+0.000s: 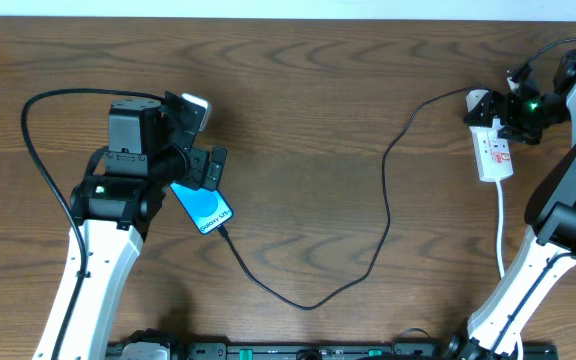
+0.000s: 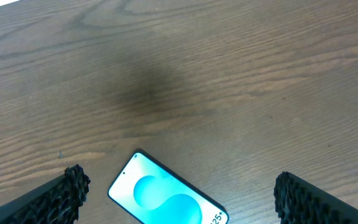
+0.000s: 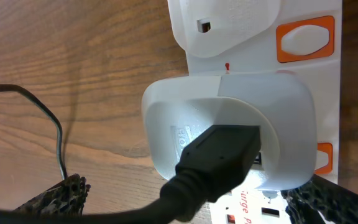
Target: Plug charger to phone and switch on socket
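Socket (image 1: 495, 155) lies far right, long axis running front-to-back, directly beneath my right gripper (image 3: 188, 202), jaws wide, gripping nothing. Left gripper (image 2: 182, 190), likewise wide and empty, hovers over phone (image 1: 203, 208).

only bits are readable: the phone (image 2: 160, 198) shows "25" on its white strip, and the socket (image 3: 326, 87) has red "urge p" lettering, cut off at the near edge.

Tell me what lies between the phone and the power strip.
Only the black charger cable, looping across the bare wooden table between the phone and the power strip. The overhead view shows it.
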Action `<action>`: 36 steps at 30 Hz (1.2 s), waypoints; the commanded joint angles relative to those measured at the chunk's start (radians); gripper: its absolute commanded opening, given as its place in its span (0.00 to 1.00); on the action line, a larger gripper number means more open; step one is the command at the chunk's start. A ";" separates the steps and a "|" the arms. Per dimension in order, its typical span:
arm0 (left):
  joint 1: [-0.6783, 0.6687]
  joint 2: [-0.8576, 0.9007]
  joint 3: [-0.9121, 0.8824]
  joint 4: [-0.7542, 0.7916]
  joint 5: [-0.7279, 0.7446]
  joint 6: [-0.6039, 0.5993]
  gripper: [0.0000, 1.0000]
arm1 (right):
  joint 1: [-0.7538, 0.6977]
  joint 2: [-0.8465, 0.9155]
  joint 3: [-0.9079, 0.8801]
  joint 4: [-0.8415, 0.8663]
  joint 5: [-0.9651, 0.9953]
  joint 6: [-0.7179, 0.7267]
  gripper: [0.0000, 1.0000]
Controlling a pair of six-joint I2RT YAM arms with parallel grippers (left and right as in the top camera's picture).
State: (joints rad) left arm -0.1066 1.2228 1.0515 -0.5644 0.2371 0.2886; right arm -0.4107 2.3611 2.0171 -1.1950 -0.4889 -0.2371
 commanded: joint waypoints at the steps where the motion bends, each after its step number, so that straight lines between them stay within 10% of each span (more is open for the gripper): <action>1: -0.002 -0.002 0.026 0.000 -0.003 0.003 0.98 | -0.008 0.013 0.032 0.020 0.068 0.005 0.99; 36: -0.002 -0.002 0.026 0.000 -0.003 0.003 0.98 | 0.020 0.014 0.046 0.010 0.004 0.023 0.99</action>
State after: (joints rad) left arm -0.1066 1.2228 1.0515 -0.5648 0.2371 0.2886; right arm -0.4019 2.3646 2.0727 -1.1858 -0.4713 -0.2260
